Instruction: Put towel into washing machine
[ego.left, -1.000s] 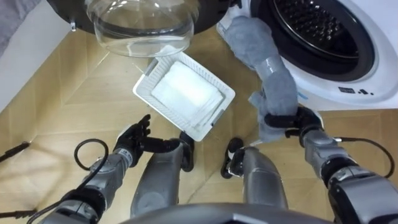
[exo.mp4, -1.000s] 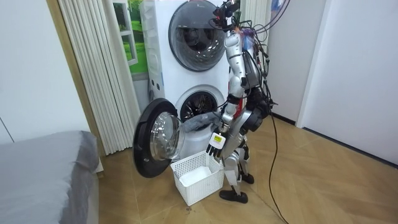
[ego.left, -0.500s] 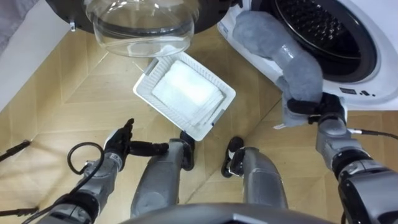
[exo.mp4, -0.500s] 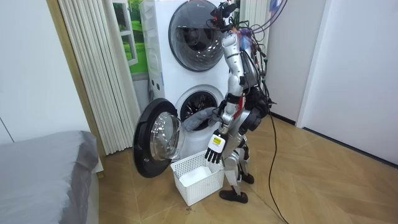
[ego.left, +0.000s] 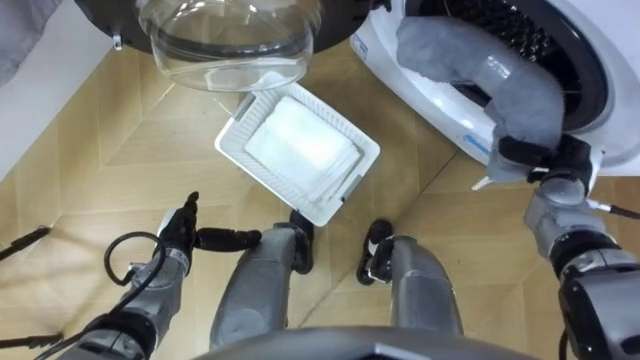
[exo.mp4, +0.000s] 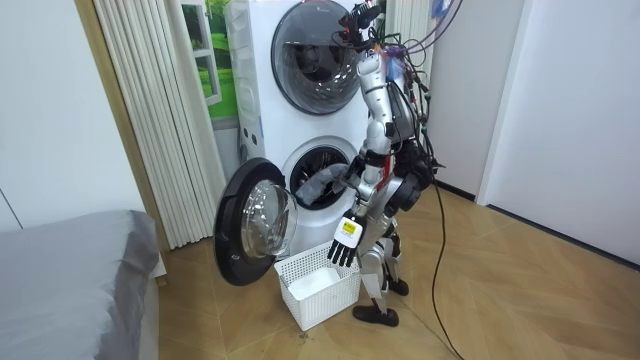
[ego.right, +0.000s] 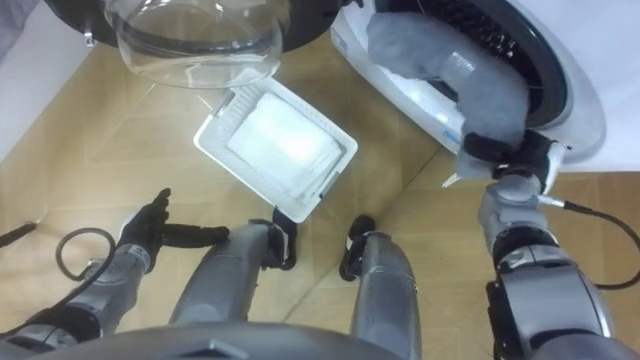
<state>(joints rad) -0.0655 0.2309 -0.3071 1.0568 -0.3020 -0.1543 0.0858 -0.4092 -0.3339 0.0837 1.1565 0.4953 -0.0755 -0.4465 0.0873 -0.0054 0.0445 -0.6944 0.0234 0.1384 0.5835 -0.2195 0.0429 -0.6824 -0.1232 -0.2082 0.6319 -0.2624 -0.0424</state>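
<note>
A grey towel (ego.left: 478, 68) lies across the lower rim of the washing machine's (ego.left: 598, 95) round opening, one end inside toward the dark drum. My right hand (ego.left: 545, 160) is shut on the towel's other end, just in front of the rim at the right. In the right eye view the towel (ego.right: 462, 62) and right hand (ego.right: 510, 156) sit the same way. My left hand (ego.left: 181, 224) hangs low at the left, fingers straight and holding nothing. In the room view I stand facing the lower machine (exo.mp4: 300, 150), with the towel (exo.mp4: 320, 186) in its opening and the left hand (exo.mp4: 343, 245) down.
The machine's door with its glass bowl (ego.left: 226, 38) stands swung open at the upper left. A white plastic basket (ego.left: 236, 136) sits on the wooden floor just ahead of my feet. A second machine (exo.mp4: 318, 60) is stacked above; a grey bed (exo.mp4: 70, 280) is at the room view's left.
My right hand has risen and moved right toward the opening, carrying the towel's end up onto the rim. My left hand has drawn back to my side.
</note>
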